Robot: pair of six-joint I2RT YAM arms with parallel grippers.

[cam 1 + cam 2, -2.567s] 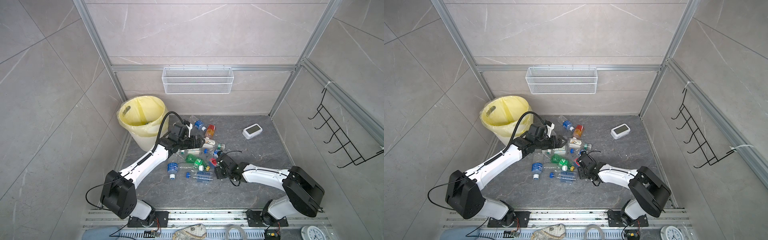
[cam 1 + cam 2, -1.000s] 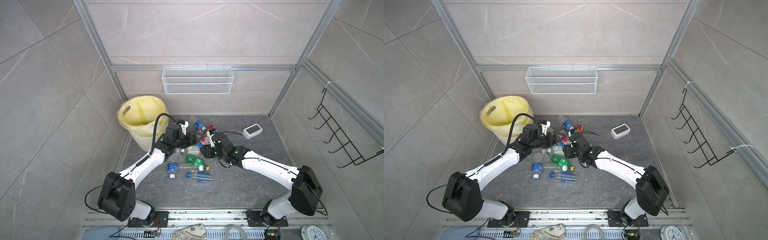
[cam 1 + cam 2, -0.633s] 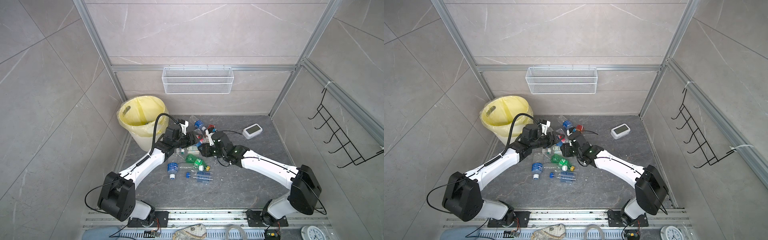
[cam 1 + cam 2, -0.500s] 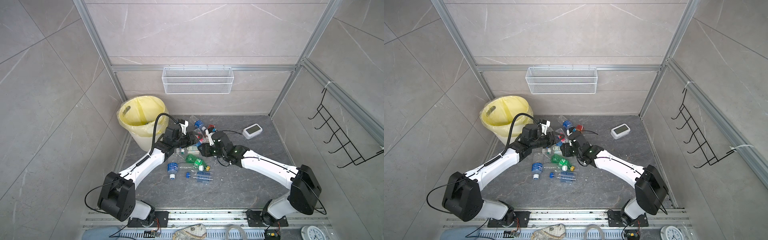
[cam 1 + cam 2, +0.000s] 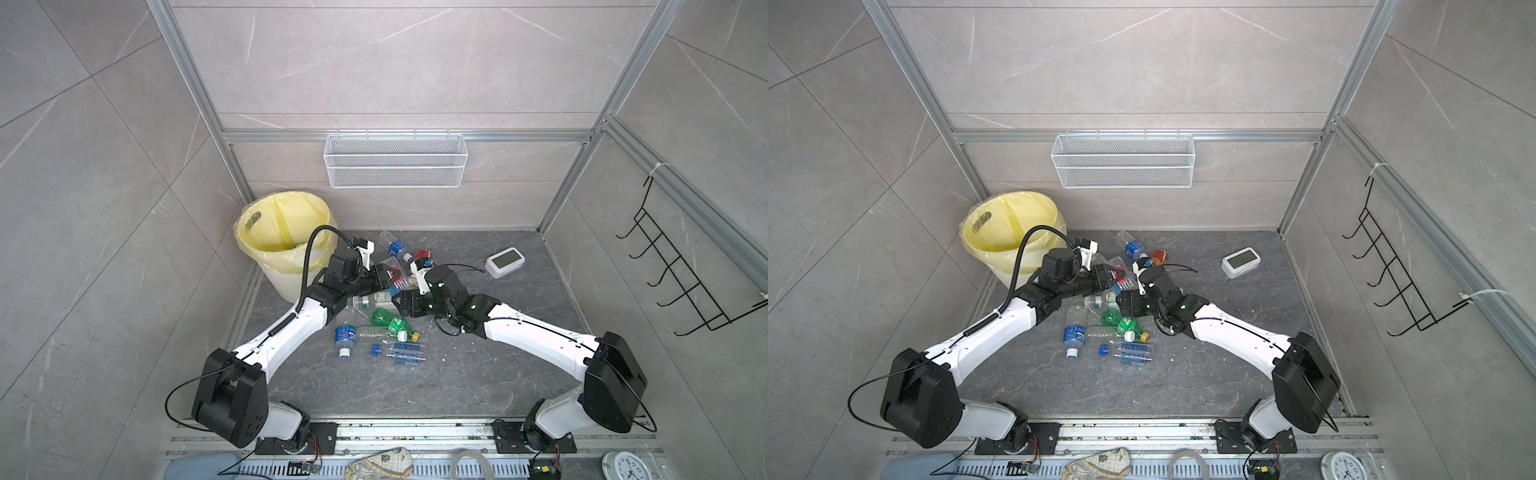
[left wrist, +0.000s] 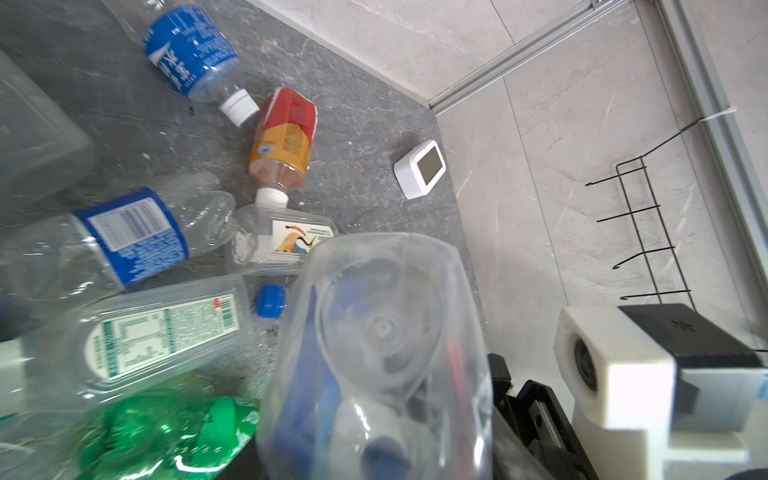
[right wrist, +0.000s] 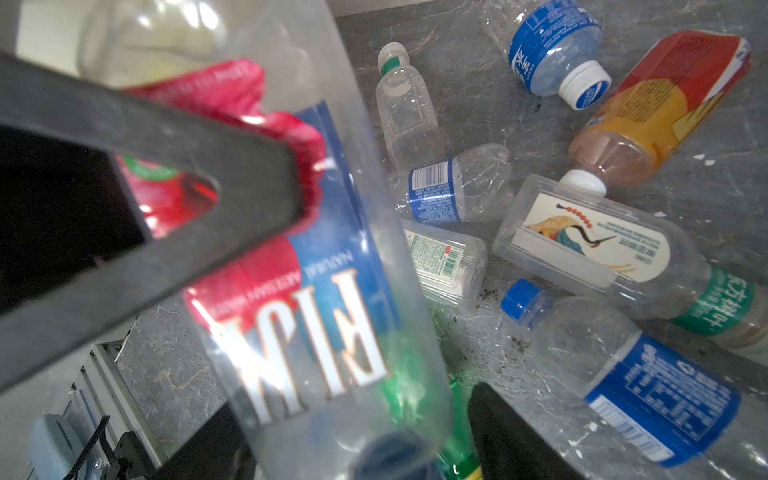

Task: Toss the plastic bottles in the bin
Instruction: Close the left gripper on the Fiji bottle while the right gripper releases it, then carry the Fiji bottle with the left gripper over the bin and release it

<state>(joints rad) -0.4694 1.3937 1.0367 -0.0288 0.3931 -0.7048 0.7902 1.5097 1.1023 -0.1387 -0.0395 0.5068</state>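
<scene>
Since a second ago my left tool (image 5: 388, 276) has clenched the clear red-and-blue-labelled bottle (image 7: 324, 291); my right tool (image 5: 401, 301) has released it. Other bottles (image 5: 390, 326) litter the grey desk (image 5: 478, 374) right of the far-left yellow-lined bin (image 5: 278, 282), between tiled walls (image 5: 374, 62).

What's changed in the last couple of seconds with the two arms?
The right end effector carried the red-and-blue labelled bottle across to the left end effector, which closed on it; the right then opened. The bin, clock and floor bottles look unmoved.
</scene>
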